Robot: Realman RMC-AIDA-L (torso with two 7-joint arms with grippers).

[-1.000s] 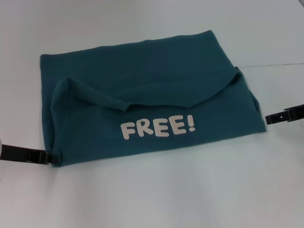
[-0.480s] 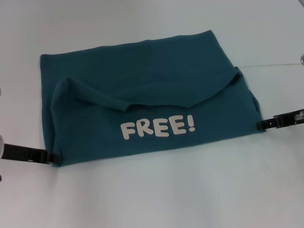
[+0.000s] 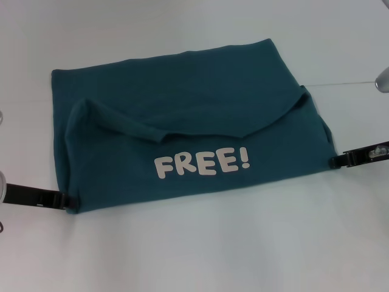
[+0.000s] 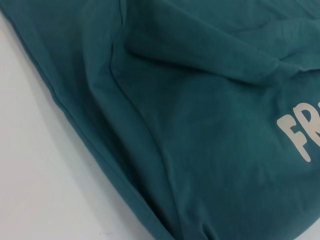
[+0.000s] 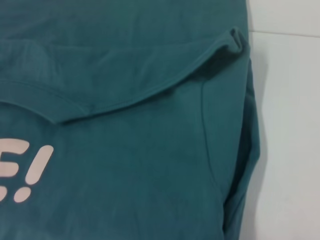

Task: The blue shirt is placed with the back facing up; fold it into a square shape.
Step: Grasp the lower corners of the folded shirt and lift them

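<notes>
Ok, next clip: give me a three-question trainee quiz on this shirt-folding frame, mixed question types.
1. True or false: the blue shirt is plain, with no print showing.
2. Multiple choice: where is the left gripper? A) above the collar B) at the shirt's near corner on the robot's left C) on the lettering
3. Short answer: which edge of the shirt does the right gripper meet?

Key
1. False: white lettering reading FREE! faces up on the folded-over near layer.
2. B
3. The edge on the robot's right, low at the white table. The head view does not show whether it is gripping.
</notes>
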